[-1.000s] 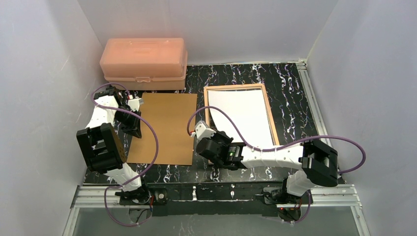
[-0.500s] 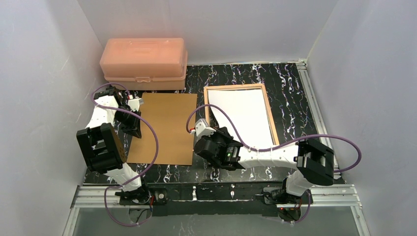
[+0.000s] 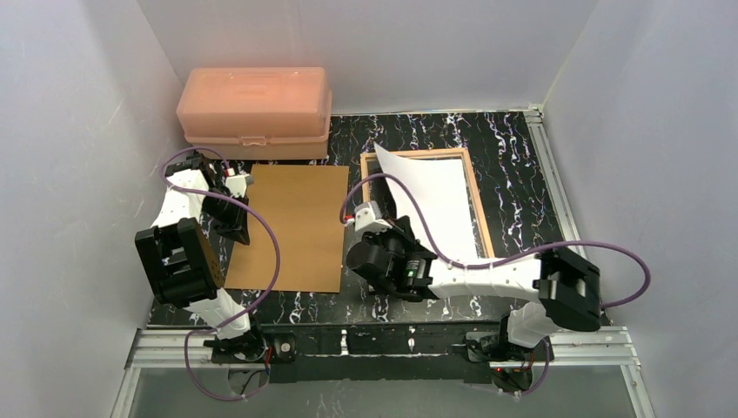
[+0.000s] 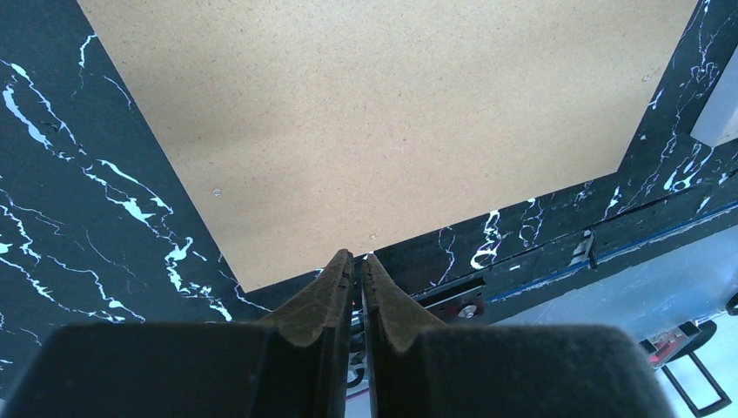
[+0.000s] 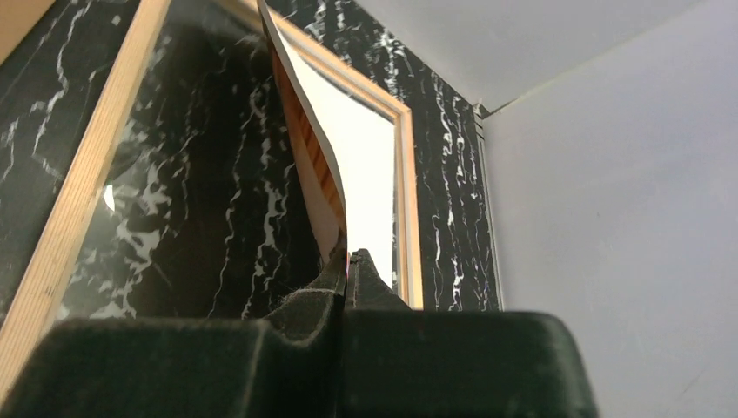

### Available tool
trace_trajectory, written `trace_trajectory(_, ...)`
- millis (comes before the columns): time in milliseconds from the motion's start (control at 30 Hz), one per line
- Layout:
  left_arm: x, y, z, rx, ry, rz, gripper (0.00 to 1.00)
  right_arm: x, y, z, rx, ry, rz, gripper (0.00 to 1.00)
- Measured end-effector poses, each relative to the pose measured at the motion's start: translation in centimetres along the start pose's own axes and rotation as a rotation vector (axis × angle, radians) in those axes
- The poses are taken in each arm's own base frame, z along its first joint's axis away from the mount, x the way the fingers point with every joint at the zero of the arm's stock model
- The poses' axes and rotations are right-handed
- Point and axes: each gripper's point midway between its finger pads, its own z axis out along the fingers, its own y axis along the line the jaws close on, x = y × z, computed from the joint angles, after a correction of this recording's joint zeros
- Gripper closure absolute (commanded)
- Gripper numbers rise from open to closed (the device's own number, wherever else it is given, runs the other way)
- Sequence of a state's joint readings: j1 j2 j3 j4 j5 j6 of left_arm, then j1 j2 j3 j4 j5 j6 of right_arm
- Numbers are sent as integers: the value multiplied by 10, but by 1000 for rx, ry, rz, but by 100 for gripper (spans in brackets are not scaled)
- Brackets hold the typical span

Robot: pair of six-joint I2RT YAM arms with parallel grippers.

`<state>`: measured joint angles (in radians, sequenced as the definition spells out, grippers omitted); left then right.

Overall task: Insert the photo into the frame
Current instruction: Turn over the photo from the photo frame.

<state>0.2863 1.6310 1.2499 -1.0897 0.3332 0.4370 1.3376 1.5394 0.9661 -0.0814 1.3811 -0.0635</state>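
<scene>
The frame point(image 3: 479, 202) lies flat toward the table's far right, tan wood back up, black marble showing through its clear pane. The photo point(image 3: 435, 205) sits in it white back up, right side down, left edge lifted and curling, orange-brown print underneath.

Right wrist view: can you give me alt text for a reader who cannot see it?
The right gripper is shut on the near edge of the photo, which curls up on edge with its orange-brown printed side showing. Beneath it the frame lies flat on the black marbled table, light wood rails around a clear pane.
</scene>
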Motion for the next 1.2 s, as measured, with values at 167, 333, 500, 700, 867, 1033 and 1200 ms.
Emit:
trace_trajectory(167, 0, 0, 0, 0, 0, 0, 92, -16, -44, -8, 84, -25, 173, 99)
trace_trajectory(333, 0, 0, 0, 1, 0, 0, 93, -25, -66, -11, 136, -40, 290, 99)
trace_trajectory(500, 1, 0, 0, 2, 2, 0, 93, -26, -40, -4, 72, -54, 179, 99)
trace_trajectory(700, 3, 0, -1, 5, 7, -8, 93, -23, 7, 4, -54, -80, -88, 99)
trace_trajectory(867, 3, 0, -1, 5, 7, -9, 93, -16, 31, 6, -118, -94, -229, 99)
trace_trajectory(1033, 3, 0, -1, 5, 8, -4, 93, 3, 45, 7, -160, -82, -305, 99)
trace_trajectory(1200, 4, 0, -1, 6, 10, -4, 93, 15, 48, 6, -172, -59, -317, 99)
